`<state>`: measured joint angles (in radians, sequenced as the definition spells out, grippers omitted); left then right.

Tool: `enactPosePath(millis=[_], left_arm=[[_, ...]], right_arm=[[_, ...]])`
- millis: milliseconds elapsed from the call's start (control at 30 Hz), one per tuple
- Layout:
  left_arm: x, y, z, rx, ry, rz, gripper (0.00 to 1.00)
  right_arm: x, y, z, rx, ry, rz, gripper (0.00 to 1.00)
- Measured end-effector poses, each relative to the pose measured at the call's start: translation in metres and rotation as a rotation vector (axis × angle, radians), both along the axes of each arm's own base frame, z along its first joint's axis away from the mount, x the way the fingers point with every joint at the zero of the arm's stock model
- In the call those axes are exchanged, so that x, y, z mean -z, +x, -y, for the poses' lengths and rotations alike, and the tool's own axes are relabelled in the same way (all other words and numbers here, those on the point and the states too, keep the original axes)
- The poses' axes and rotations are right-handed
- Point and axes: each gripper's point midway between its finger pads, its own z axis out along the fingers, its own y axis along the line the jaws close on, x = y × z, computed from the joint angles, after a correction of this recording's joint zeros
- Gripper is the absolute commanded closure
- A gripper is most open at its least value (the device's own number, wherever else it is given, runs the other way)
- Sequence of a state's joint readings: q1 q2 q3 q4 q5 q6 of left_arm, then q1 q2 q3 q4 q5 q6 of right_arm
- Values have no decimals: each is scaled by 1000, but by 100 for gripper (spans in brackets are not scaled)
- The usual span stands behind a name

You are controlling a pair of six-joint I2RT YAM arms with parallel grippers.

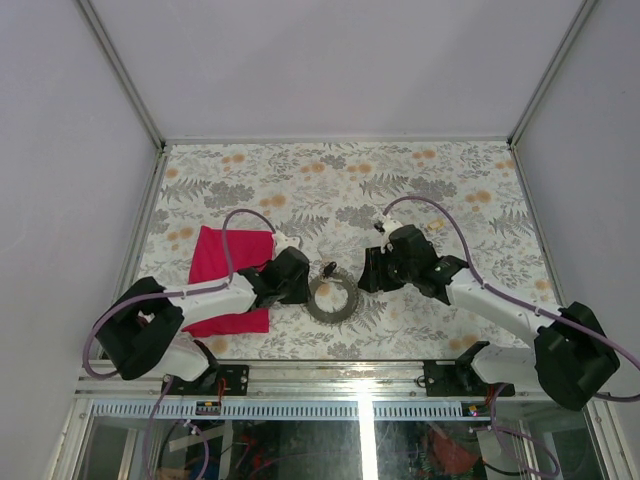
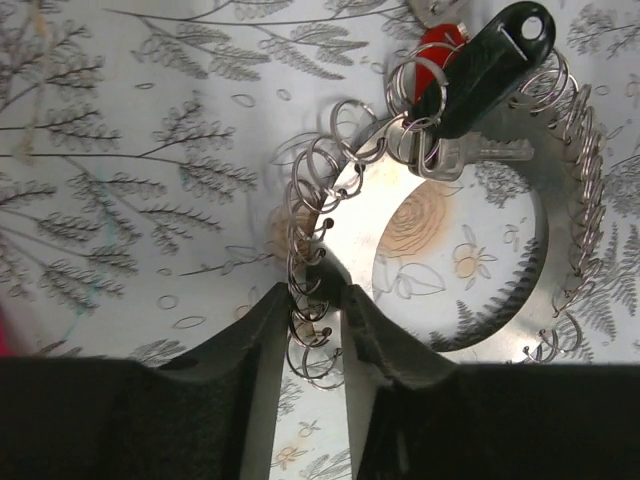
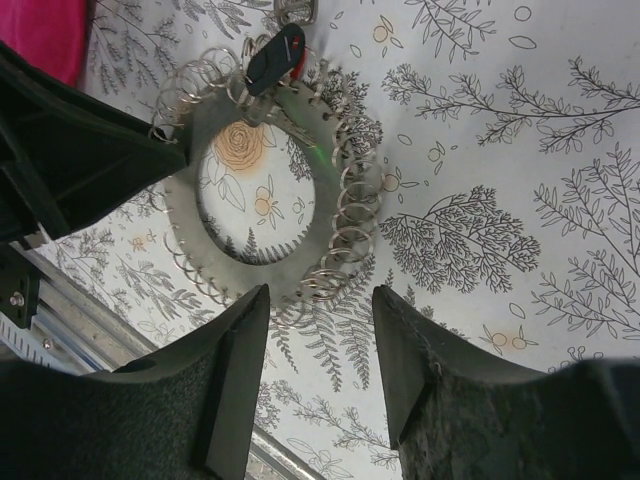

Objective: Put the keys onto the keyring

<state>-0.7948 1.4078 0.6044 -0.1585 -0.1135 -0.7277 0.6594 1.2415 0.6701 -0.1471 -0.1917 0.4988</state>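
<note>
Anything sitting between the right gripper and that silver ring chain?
Nothing visible does. The silver chain of linked rings lies just ahead of the open right gripper; the left gripper is on the loop's other side.

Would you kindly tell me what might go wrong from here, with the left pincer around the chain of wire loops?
The left pincer straddles only a few thin loops of the silver wire-loop chain; they may slip out or bend when squeezed. The chain lies along the rim of the flat grey metal ring plate, so pulling may drag it and the black-headed key along. The open right pincer hovers close by and may bump the chain.
</note>
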Motion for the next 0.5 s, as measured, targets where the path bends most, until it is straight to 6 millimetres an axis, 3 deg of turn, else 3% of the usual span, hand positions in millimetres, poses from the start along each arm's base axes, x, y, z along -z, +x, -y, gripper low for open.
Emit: enactPosePath(millis=[233,400,500], left_arm=[[1,-7,25,91,11,16,99],[-2,-17,52,176,5,37,100],[-2,-21,57,200,7,48,97]], right_arm=[[-13,0,9,28,9,60,51],[-13,-2,17,51,-2,82,52],[-9,-4,20,54,-10,79,52]])
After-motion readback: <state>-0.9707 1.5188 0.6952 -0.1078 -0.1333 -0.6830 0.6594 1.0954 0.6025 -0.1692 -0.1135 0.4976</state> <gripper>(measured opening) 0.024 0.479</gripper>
